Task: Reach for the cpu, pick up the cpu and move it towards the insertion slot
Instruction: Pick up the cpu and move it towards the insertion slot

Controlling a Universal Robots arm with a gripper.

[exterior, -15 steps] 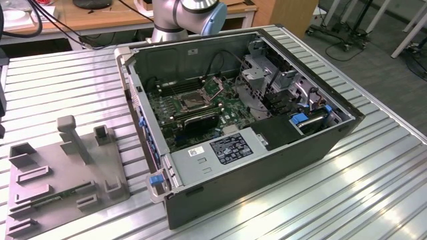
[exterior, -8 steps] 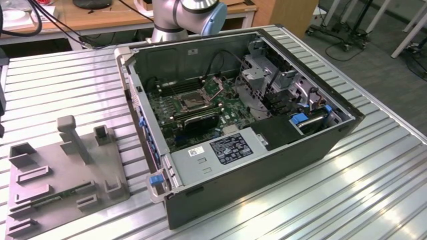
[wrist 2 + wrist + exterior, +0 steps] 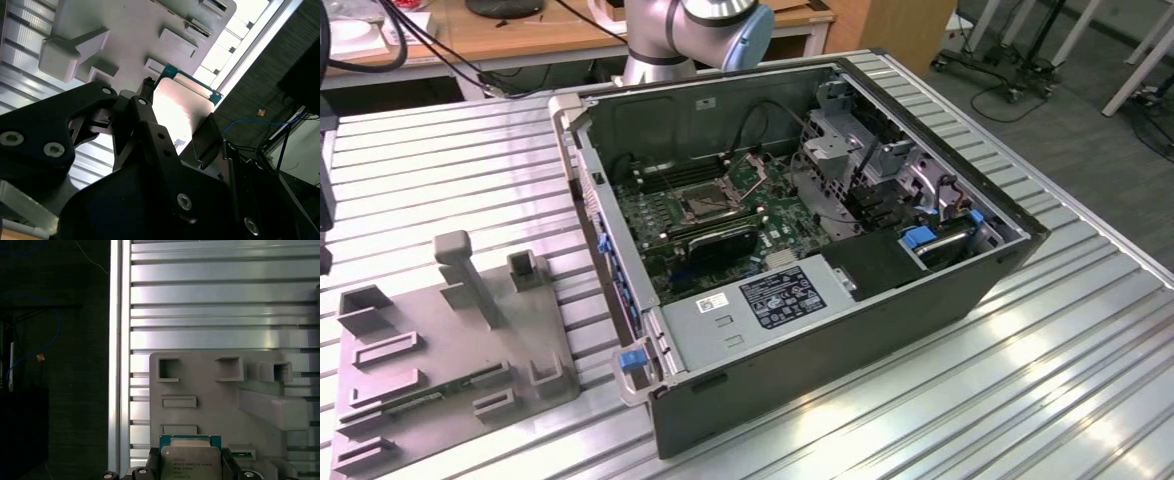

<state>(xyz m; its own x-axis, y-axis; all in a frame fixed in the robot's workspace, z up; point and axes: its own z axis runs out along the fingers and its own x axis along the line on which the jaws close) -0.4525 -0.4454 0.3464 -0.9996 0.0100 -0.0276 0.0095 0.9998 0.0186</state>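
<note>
Three views, taken at the same moment. In the exterior view the arm (image 3: 680, 35) rises behind the open computer case (image 3: 854, 330), which lies on the ribbed metal table (image 3: 961, 420). The insertion slot (image 3: 700, 203) sits on the green motherboard (image 3: 781, 225) inside the case, a shiny frame round a dark centre. The grey tray (image 3: 454, 370) lies toward the exterior view's left, well apart from the slot, with the case wall between them.

In the second wrist view the gripper (image 3: 179, 114) is clamped on the cpu (image 3: 182, 102). Its black fingers (image 3: 207, 137) press on opposite edges, and the pale metal top and a strip of green rim face the camera. The tray is behind the chip.

In the first wrist view the cpu (image 3: 191, 460) sits square between the fingertips, above the tray's (image 3: 210, 390) near edge. I judge it lifted off the tray, though I cannot see the gap itself.

For the carry, I want the chip level and held by its edges alone, with no extra squeeze. I also want it high enough to pass over the case wall and a slow travel, so nothing slips in that narrow hold.
</note>
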